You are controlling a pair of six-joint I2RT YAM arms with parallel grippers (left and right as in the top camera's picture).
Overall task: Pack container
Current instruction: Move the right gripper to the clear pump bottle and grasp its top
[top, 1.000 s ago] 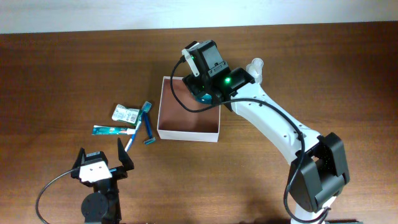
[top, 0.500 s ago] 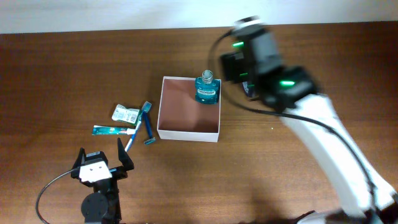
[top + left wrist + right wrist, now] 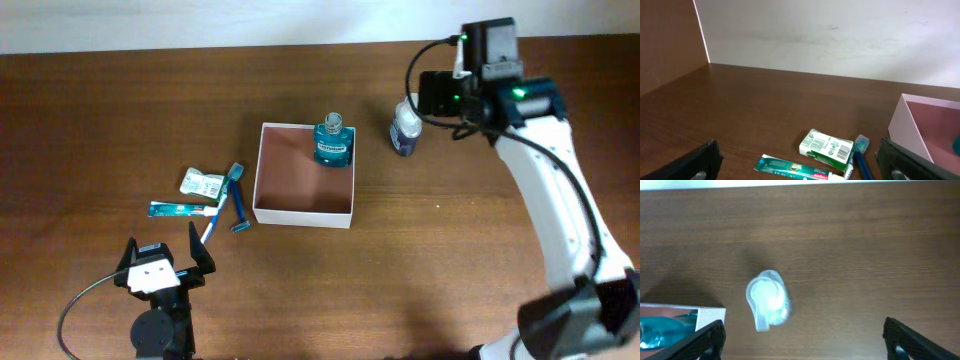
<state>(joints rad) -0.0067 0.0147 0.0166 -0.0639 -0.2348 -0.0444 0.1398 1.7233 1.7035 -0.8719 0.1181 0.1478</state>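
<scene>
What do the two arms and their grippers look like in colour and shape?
The right arm has white links, black joints, a green light and a thin black cable. The right gripper is black. The left gripper has black fingers on a white block, with a looping black cable.

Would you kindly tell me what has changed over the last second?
The right gripper let go of the teal bottle, leaving it upright in a far corner of the container, then swung right and now hovers open above the small clear bottle. The left gripper and the toiletries beside the container stayed put.
</scene>
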